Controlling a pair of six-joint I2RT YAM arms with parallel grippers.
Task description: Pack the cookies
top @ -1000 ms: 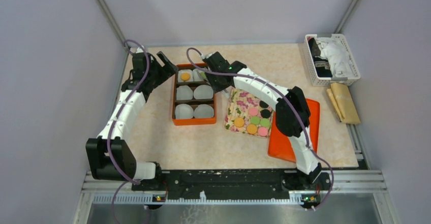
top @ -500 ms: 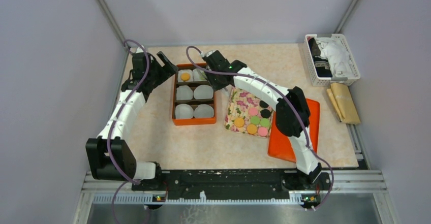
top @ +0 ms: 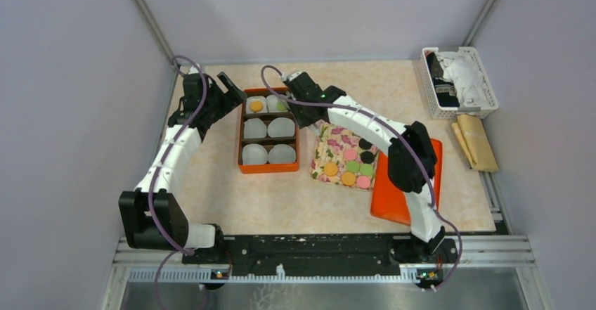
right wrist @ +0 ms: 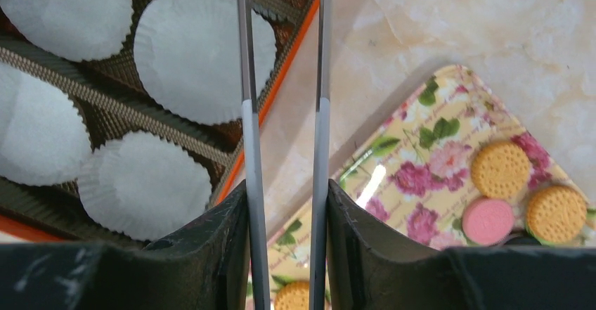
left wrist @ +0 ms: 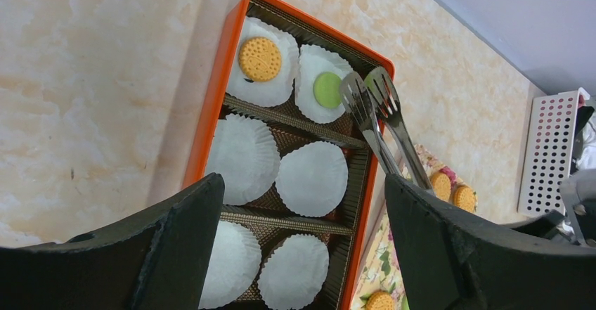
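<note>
- Cookies (top: pixel 351 166) lie mostly in a cluster on the near part of a floral tray (top: pixel 330 138): orange, pink, green and black discs, touching or just beside one another.
- Two more already sit in the orange box (top: pixel 241 141). An orange cookie (left wrist: pixel 259 58) is in the far-left paper cup and a green cookie (left wrist: pixel 327 89) in the far-right one.
- Six white paper cups (left wrist: pixel 313 178) fill the box, two to each of its three compartments. The four in the middle and near compartments hold no cookie.
- The right claw (right wrist: pixel 287 211) is closed narrowly on a pair of metal tongs (left wrist: pixel 372 106), with one finger pressed against each arm.
- The tongs reach across the box's right wall. Their toothed tips are close together but apart, over the right edge of the cup with the green cookie, just beside that cookie.
- The left claw (left wrist: pixel 302 183) stands wide with nothing between its fingers, hovering by the far-left corner of the box.
- The floral tray rests on the table (top: pixel 281 197) just right of the box. An orange lid (top: pixel 386 208) lies to its right, partly under the right arm.
- A white basket (top: pixel 487 88) with cloth inside sits at the far right corner, well apart from the box.
</note>
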